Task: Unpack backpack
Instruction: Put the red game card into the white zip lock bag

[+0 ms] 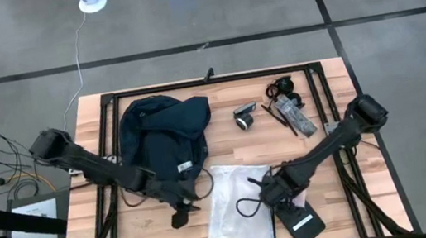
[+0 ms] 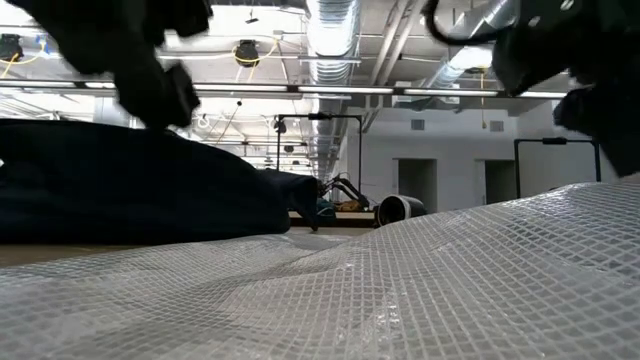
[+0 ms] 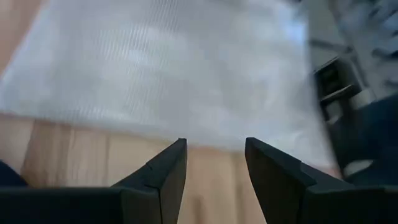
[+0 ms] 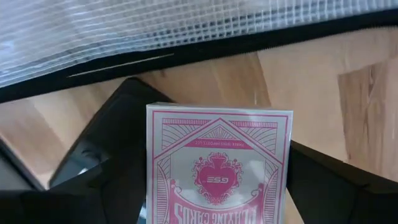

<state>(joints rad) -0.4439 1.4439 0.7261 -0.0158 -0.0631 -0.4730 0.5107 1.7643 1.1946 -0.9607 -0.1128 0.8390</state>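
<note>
Right hand [image 4: 217, 205]: grasping pink card deck [image 4: 217, 162], which I hold over desk [image 1: 341, 201] for unloading; left hand [image 3: 214, 171]: released beside backpack [image 1: 161, 135].

Dark backpack [image 2: 130, 185] behind a clear gridded plastic bag [image 2: 420, 290] in the foreground.

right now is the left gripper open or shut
Open and empty. In the left wrist view the two dark fingers stand apart with bare wood between them, the left gripper just short of the clear plastic bag.
</note>
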